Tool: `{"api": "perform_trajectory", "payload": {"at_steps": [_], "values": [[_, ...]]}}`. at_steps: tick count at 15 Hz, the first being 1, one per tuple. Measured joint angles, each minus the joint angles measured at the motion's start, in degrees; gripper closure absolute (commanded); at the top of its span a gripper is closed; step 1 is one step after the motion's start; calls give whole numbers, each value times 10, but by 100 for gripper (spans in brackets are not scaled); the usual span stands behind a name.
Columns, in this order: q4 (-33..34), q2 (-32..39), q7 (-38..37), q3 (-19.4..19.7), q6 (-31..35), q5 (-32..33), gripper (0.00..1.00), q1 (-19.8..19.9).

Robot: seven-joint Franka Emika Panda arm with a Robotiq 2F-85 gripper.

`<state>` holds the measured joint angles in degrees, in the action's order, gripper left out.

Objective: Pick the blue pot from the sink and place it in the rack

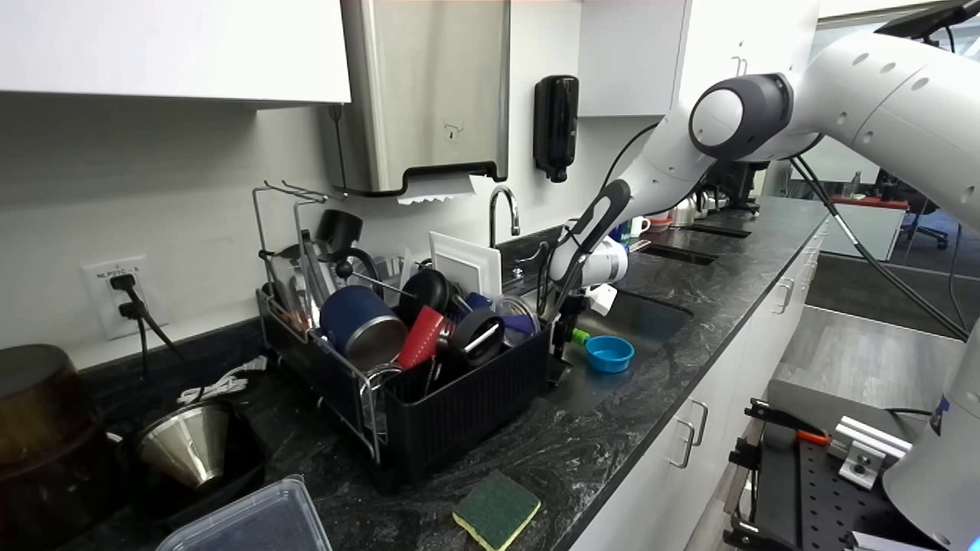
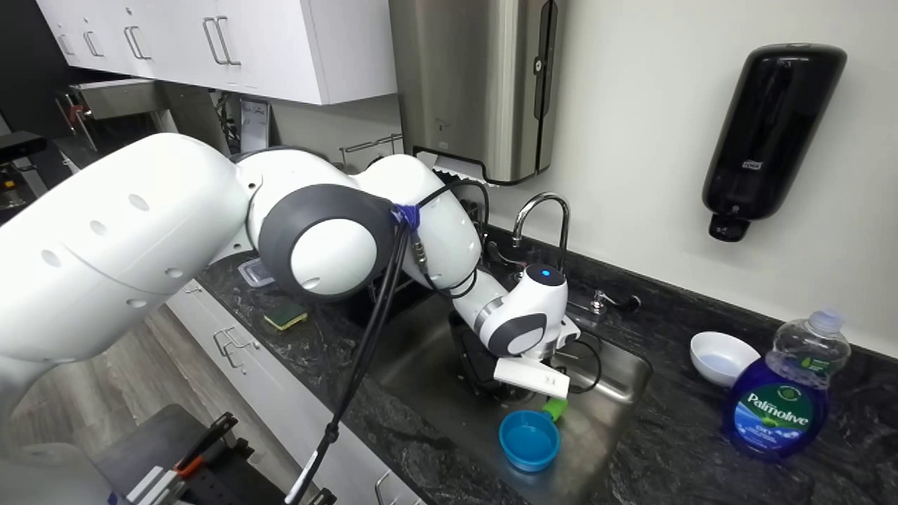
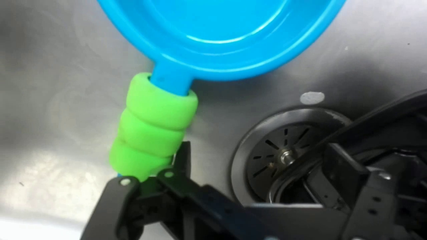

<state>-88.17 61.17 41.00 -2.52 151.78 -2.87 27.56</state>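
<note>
The blue pot with a green grip on its handle lies upright in the steel sink. The pot also shows in an exterior view and, partly cut off, in the wrist view. My gripper is open and empty, its fingers wide apart over the drain and a black object. One finger is just beside the green handle, which lies outside the jaws; I cannot tell whether they touch. The rack, full of dishes, stands beside the sink in an exterior view.
A black object lies in the sink beside the drain. The faucet rises behind the sink. A white bowl and a soap bottle stand on the counter. A sponge lies in front of the rack.
</note>
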Motion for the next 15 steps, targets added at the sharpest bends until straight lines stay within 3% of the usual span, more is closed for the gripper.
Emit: {"api": "perform_trajectory", "payload": {"at_steps": [15], "values": [[1, -2, 2, 3, 21, 0, 0, 40]]}}
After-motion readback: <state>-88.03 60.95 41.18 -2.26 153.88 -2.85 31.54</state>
